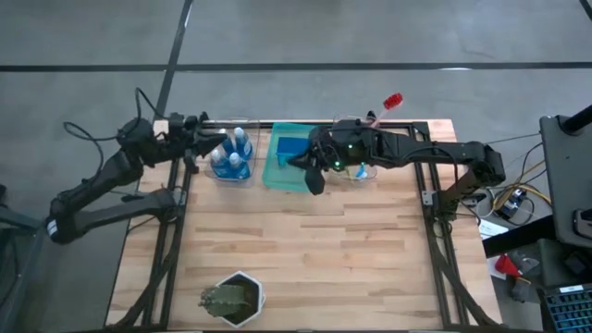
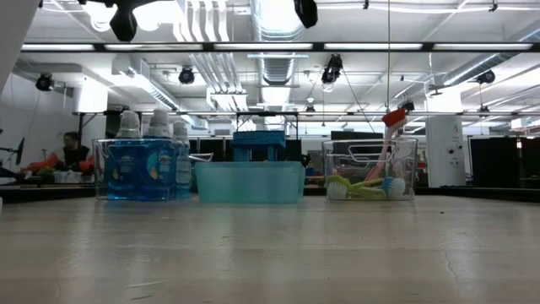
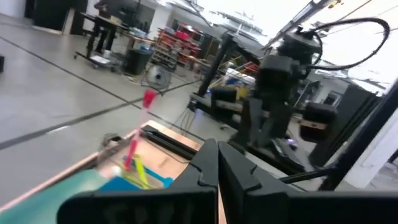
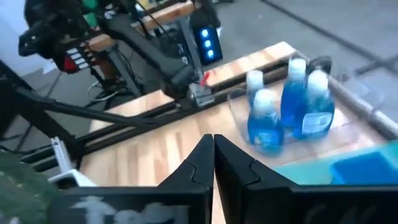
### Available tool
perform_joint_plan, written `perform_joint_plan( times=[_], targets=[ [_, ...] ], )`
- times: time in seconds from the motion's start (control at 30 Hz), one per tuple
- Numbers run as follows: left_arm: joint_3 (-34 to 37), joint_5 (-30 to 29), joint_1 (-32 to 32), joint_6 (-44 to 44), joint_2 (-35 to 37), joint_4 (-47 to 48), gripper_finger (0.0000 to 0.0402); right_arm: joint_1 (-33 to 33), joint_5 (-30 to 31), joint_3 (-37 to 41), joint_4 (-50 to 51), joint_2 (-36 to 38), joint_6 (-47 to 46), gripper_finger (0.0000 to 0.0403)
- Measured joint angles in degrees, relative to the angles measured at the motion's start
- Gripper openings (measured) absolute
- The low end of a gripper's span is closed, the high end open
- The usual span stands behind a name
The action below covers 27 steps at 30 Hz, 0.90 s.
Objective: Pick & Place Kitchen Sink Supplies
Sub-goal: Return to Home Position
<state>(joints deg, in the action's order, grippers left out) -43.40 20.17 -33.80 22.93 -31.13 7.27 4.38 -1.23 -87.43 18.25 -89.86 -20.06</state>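
Main risk is on the retract. The right gripper (image 1: 311,176) hangs over the shallow green plastic tray (image 1: 274,171), and its arm lies right across the right clear plastic bin (image 1: 363,172). The red-headed long-handled dish brush (image 1: 392,100) sticks up and out past that bin's rim, so a low or sideways pull-back could catch the handle and tip the bin or flick the brush out. Lifting before swinging looks safer.

Second risk: the left gripper (image 1: 202,134) hangs high over the edge of the left clear plastic bin (image 1: 231,174), so a low sweep toward the table centre would nudge it. The small blue bottles with pale caps (image 2: 145,160) are tall and packed close together, so I'd expect them to topple easily.

Both claws are together with nothing held — the fingers meet along a seam in each wrist view.

Supplies:
- Bottles: upright in the left bin, clear blue liquid.
- Flat blue rectangular sponges (image 2: 257,143): in the tray, showing above its wall. I can't tell from here whether they're stacked or propped.
- Yellow-green and blue brushes (image 2: 356,187): lying low in the right bin.

All three containers line the far edge of the light wooden table (image 1: 305,250). The green plant in a white hexagonal pot (image 1: 235,298) is at the near edge, well apart.
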Motion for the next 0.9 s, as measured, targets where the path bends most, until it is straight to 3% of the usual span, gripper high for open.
perform_joint_plan(
  times=[0.17,0.33,0.6,0.9],
  targets=[
    [0.7,-13.6,11.3,-0.8,0.3,-0.1,0.0000,-2.4,-0.1,0.4,-5.8,0.2,11.8,0.0008],
    [2.6,-28.9,25.1,-5.3,-0.1,-0.5,0.0000,-3.1,-1.5,2.7,-7.2,0.3,13.5,0.0008],
    [8.0,-39.9,40.8,-6.2,-0.5,-3.8,0.0000,-4.5,-2.3,11.7,-14.2,2.7,8.3,0.0008],
    [8.1,-41.6,42.9,-5.1,11.5,5.3,0.0000,-4.6,2.5,22.8,-14.2,16.2,7.0,0.0008]
  ],
)
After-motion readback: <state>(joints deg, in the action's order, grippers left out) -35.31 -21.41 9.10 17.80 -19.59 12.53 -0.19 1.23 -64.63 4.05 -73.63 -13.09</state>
